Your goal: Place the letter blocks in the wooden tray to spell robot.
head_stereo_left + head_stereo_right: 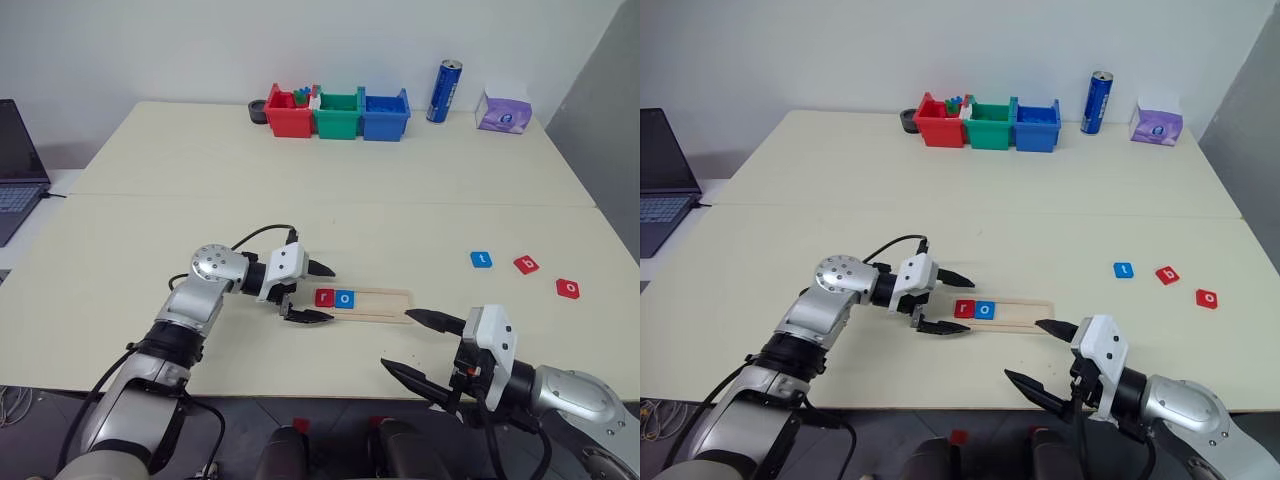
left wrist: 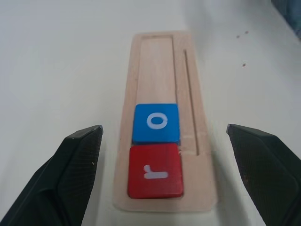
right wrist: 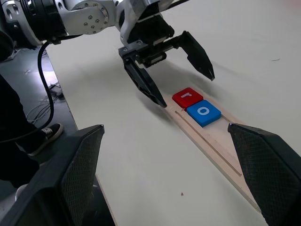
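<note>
Two letter blocks already sit in the wooden tray (image 1: 375,304): a red "r" block (image 1: 324,297) at its left end and a blue "o" block (image 1: 345,298) touching it on the right, with the rest of the groove bare. Three more blocks lie loose on the cream table (image 1: 330,190), well to the right of the tray: a blue "t" block (image 1: 481,260), a red "b" block (image 1: 526,264) just beside it, and a red "o" block (image 1: 567,288) farthest right and a little nearer the front edge. Nothing lies between them and the tray. Along the far edge stand a red bin (image 1: 290,113) with small coloured pieces in it, a green bin (image 1: 338,115) and a blue bin (image 1: 384,114), side by side; their contents cannot be told. A dark round object (image 1: 257,112) sits left of the red bin, a blue can (image 1: 443,91) stands upright to the right of the bins, and a purple tissue pack (image 1: 503,110) rests beyond it. A laptop (image 1: 18,165) sits on a separate surface at the far left. The left gripper (image 1: 312,292) points toward the right at the tray's left end, tilted slightly down, its black fingers spread wide to either side of the "r" block and holding nothing. The right gripper (image 1: 422,348) hovers near the table's front edge beside the tray's right end, aimed leftward, its fingers also wide apart and empty.
</note>
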